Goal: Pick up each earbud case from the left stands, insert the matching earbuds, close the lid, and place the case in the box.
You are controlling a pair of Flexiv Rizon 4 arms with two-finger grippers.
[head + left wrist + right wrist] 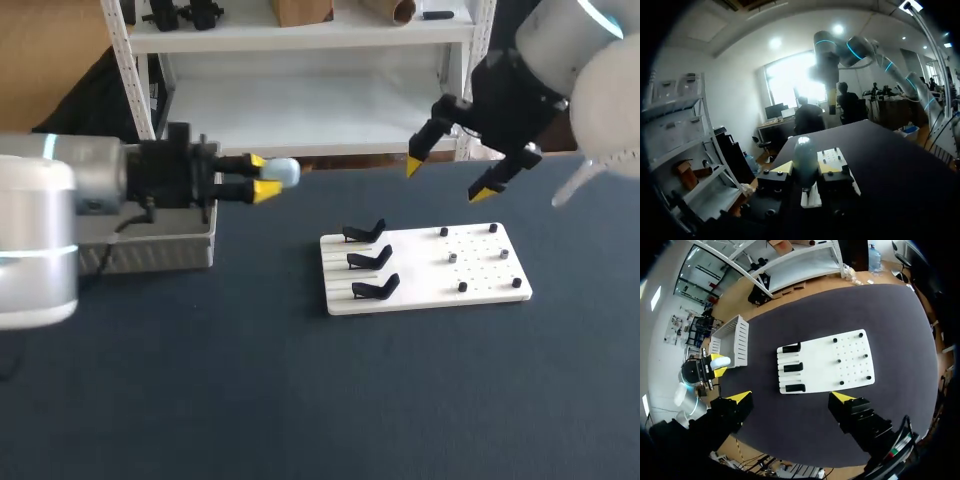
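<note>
My left gripper (262, 175) hangs above the table's left side, shut on a pale blue earbud case (285, 172) that sticks out past the yellow tips. In the left wrist view the case (805, 155) stands upright between the fingers (782, 167). Three black stands (370, 260) sit bare along the left of a white board (420, 275). Small dark pieces (462, 287) dot the board's right half. My right gripper (450, 180) is open, high over the board's far edge. Its wrist view looks down on the board (820, 365) and on the left gripper with the case (720, 361).
A grey box (150, 258) stands at the left, just below and behind my left gripper; in the right wrist view the box (740, 340) lies left of the board. Dark table surface stretches in front of the board.
</note>
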